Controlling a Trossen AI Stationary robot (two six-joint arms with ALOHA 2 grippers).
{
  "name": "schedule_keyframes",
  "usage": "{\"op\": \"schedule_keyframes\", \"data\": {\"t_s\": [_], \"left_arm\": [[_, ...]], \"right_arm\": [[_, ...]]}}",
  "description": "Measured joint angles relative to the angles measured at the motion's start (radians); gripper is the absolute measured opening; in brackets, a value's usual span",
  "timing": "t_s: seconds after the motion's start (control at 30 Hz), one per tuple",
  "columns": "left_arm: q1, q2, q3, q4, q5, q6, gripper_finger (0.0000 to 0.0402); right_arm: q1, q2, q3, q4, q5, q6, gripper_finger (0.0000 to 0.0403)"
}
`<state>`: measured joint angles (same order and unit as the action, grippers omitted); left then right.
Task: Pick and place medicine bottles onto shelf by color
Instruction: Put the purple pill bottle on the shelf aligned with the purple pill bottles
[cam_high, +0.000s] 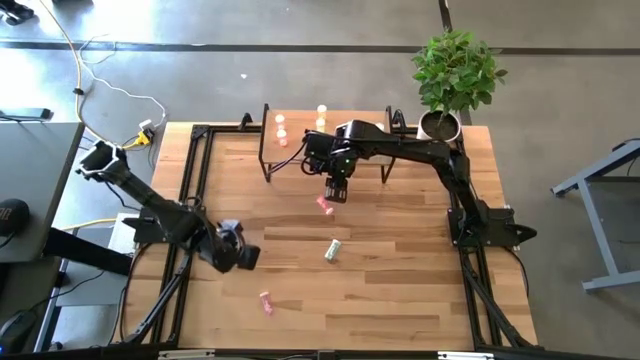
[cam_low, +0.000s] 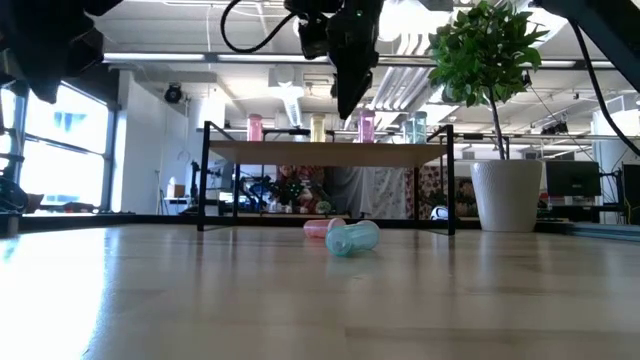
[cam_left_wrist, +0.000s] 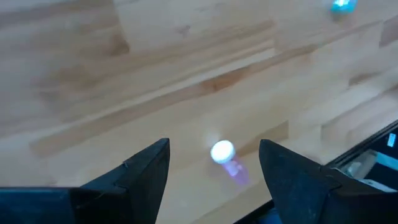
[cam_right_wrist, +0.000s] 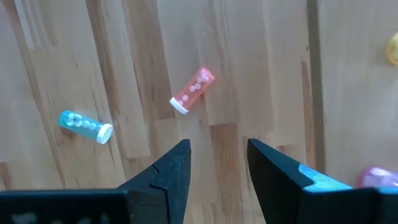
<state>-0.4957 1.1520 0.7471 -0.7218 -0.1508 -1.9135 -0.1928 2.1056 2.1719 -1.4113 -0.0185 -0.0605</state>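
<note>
The shelf (cam_high: 300, 120) stands at the table's far side with several bottles upright on it: pink, yellow, pink and pale green in the low view (cam_low: 318, 127). My right gripper (cam_high: 336, 192) hangs open in front of the shelf, above a red-orange bottle (cam_right_wrist: 193, 90) that lies on its side on the table. A pale green bottle (cam_high: 332, 250) lies nearer the middle. My left gripper (cam_left_wrist: 214, 143) is open above a pink bottle (cam_left_wrist: 225, 158) that lies near the table's near edge, and touches nothing.
A potted plant (cam_high: 455, 75) stands at the far right corner beside the shelf. A black frame (cam_high: 190, 200) runs along the table's edges. Bare wood lies between the loose bottles.
</note>
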Motion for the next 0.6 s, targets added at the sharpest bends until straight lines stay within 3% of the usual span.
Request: {"op": "schedule_keyframes", "data": {"t_s": [0.33,0.6], "left_arm": [[-0.092,0.183,0.002,0.180,-0.030,-0.162,0.0239],[-0.113,0.275,0.073,0.191,-0.037,-0.188,0.0239]], "right_arm": [[-0.024,0.000,0.000,0.005,0.000,-0.008,0.0149],[-0.026,0.000,0.000,0.010,0.000,-0.008,0.0149]]}}
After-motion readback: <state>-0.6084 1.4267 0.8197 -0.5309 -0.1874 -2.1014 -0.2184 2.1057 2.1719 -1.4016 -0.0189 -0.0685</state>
